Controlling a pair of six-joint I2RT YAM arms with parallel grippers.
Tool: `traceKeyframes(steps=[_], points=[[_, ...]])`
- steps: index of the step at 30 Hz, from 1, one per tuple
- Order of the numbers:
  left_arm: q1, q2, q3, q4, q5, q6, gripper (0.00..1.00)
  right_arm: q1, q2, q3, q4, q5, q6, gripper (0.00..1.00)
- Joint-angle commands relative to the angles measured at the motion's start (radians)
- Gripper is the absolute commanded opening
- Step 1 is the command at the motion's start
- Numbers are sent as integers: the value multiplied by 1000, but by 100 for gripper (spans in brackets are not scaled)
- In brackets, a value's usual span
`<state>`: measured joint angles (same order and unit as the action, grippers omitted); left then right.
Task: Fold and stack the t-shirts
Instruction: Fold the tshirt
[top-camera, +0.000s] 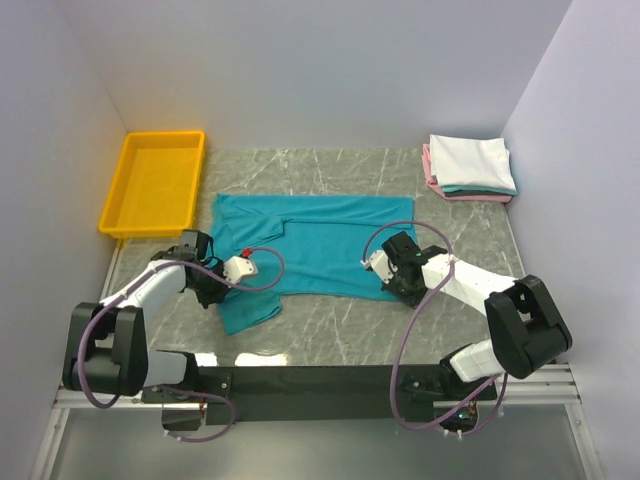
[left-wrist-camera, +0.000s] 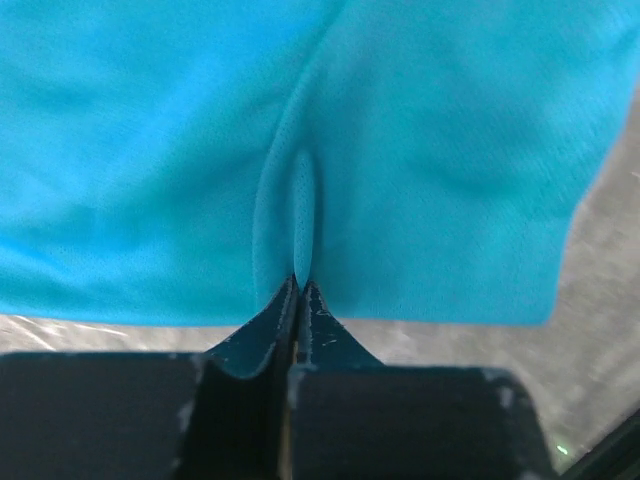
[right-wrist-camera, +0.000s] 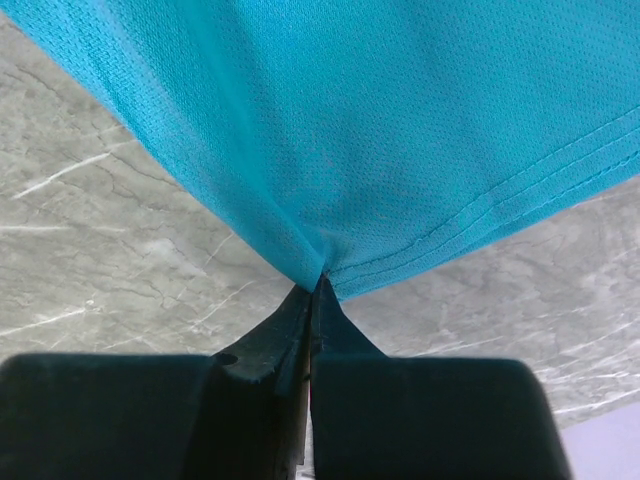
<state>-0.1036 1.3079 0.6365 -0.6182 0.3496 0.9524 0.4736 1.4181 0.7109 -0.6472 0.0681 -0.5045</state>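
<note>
While clamped on teal t-shirt | left end effector: fold | right end effector: hem

Nothing to read here, no text, label, brand or number: the teal t-shirt is plain, the folded stack shows no print, the yellow bin carries no marking.

The spread cloth teal t-shirt is plain turquoise, a fine dotted mesh with parallel stitch lines at the hem. The folded t-shirt stack shows white over teal over pink. The rectangular plastic bin is yellow. The tabletop is grey marble with pale veins. The left hand and right hand are black.
</note>
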Motion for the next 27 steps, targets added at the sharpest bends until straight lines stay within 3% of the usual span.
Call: traceKeyframes(steps=[1, 9, 13, 20, 27], points=[[1, -48, -2, -131, 29, 29, 1, 2, -40, -1, 4, 18, -8, 0], [31, -188, 94, -328, 103, 82, 1, -23, -194, 13, -98, 4, -34, 0], [64, -199, 115, -344, 115, 94, 1, -32, -222, 30, -126, 12, -55, 0], [202, -87, 265, -362, 193, 111, 1, -98, -156, 132, -112, 21, -109, 0], [208, 69, 416, -293, 230, 25, 1, -131, 16, 324, -134, 4, -158, 0]])
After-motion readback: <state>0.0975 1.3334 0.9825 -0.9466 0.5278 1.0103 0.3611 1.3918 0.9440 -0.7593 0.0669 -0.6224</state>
